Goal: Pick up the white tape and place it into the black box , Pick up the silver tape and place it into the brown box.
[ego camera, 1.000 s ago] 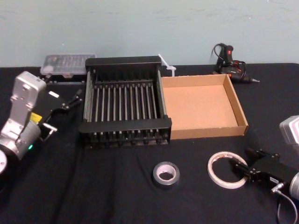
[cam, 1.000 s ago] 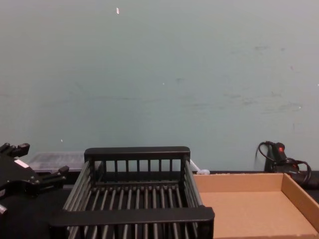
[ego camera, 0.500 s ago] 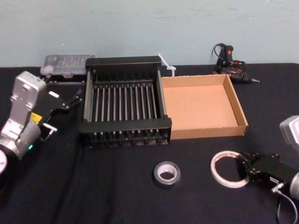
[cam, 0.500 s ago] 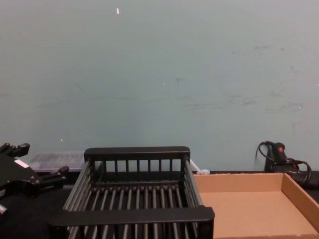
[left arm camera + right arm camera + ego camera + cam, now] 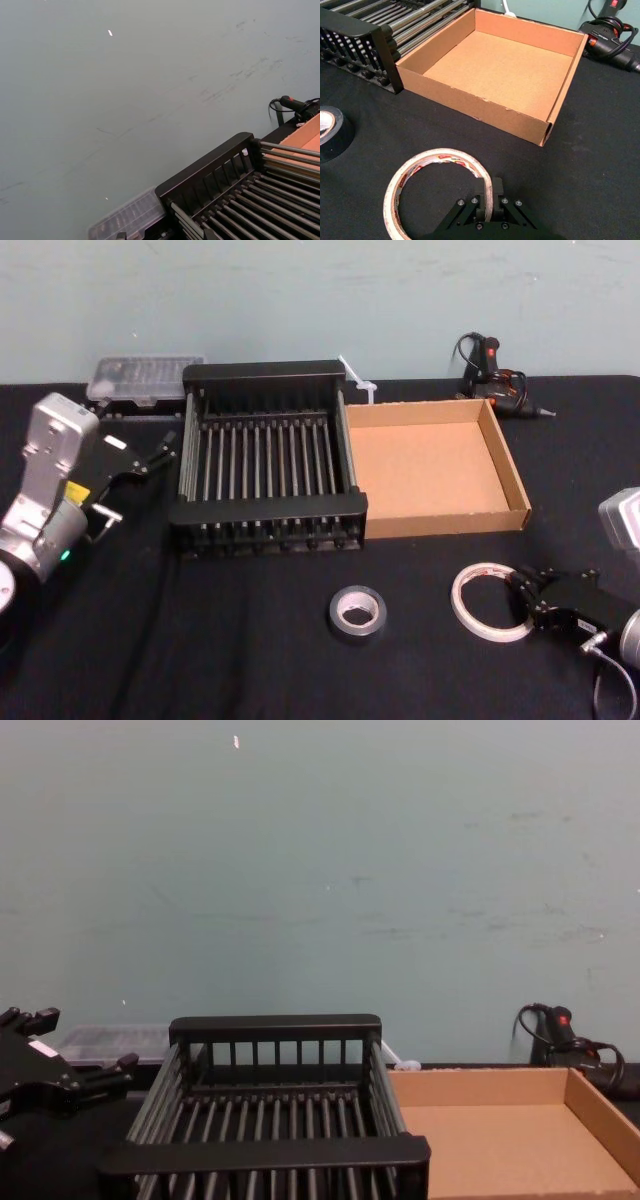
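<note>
1. Right gripper [image 5: 487, 197] sits low at the table's near right, its two fingers closed down to a narrow slit with the wall of the white tape [image 5: 438, 190] pinched between them, one finger inside the ring and one outside.
2. White tape lies flat on the black cloth, red print showing on its face. In the head view it lies in front of the brown box [image 5: 507, 475], apart from it.
3. Step in hand, as I read it: the grasp on the white roll, first half of the task. No sign of lift yet; the roll looks level on the cloth.
4. Next move calls for a straight lift, then a carry leftward past the brown box to the black box [image 5: 262, 504], high enough to clear its thick front rail. The pinch takes only one side of the ring, so the roll may swing or tilt.
5. Silver tape [image 5: 356, 612] rests flat, untouched, in front of the black box, well left of the white roll.
6. Both boxes stand side by side, walls touching or nearly so; nothing lies inside either.
7. Left gripper [image 5: 150, 457] is parked off the black box's left side, fingers somewhat apart, holding nothing.
8. Behind the boxes: a clear plastic case [image 5: 143, 377] and a power drill [image 5: 490, 370].
</note>
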You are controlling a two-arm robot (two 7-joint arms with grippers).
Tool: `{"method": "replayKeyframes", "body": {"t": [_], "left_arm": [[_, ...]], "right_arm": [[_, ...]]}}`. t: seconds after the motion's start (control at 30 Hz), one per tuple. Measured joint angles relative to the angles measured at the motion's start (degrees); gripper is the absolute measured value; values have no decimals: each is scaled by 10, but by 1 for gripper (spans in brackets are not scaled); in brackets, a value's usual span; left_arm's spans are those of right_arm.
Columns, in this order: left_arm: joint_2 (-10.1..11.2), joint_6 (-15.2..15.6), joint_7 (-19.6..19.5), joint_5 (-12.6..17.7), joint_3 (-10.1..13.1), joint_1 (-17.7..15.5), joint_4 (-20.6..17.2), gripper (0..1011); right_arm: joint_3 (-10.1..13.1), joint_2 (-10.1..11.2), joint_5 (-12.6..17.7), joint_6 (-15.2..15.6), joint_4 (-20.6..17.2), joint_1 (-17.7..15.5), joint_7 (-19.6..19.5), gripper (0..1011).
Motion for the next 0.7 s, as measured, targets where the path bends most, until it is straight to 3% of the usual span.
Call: {"method": "replayKeyframes", "body": {"t": [0.23,0.7], "left_arm": [[0,0,0,0,0,0,0,1001],[0,0,0,0,0,0,0,1002]], "right_arm": [[0,0,0,-3,0,-1,1,94],[16,-3,15,-64,-11,-16,16,94]]}}
